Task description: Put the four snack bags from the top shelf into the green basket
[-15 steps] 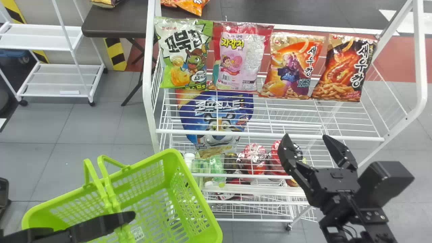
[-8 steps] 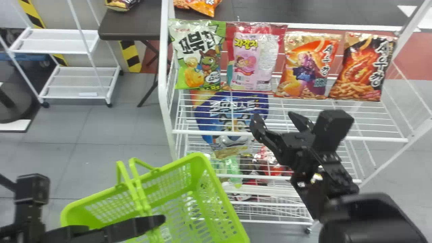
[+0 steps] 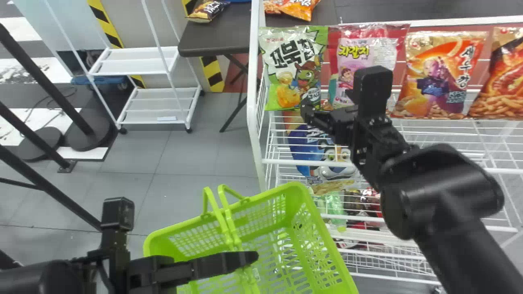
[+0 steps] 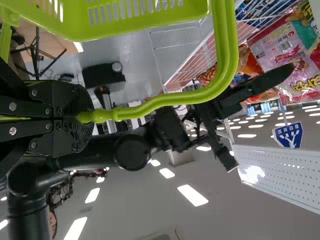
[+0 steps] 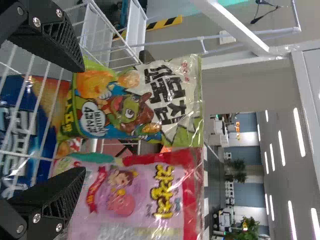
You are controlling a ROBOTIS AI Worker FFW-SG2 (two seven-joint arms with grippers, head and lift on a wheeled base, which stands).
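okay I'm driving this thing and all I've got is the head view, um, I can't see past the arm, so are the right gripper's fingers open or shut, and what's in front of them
Observer: Open. In the right wrist view, the right gripper has its two fingers well apart, with the lower part of the green-and-white bag and an edge of the pink bag beyond the gap. I can't tell whether either bag reaches in between them.

Operator: Okay, and the other side, is that one actually gripping anything?

Observer: Yes. The left wrist view shows the left gripper shut on the green basket handle, which runs out from between its fingers.
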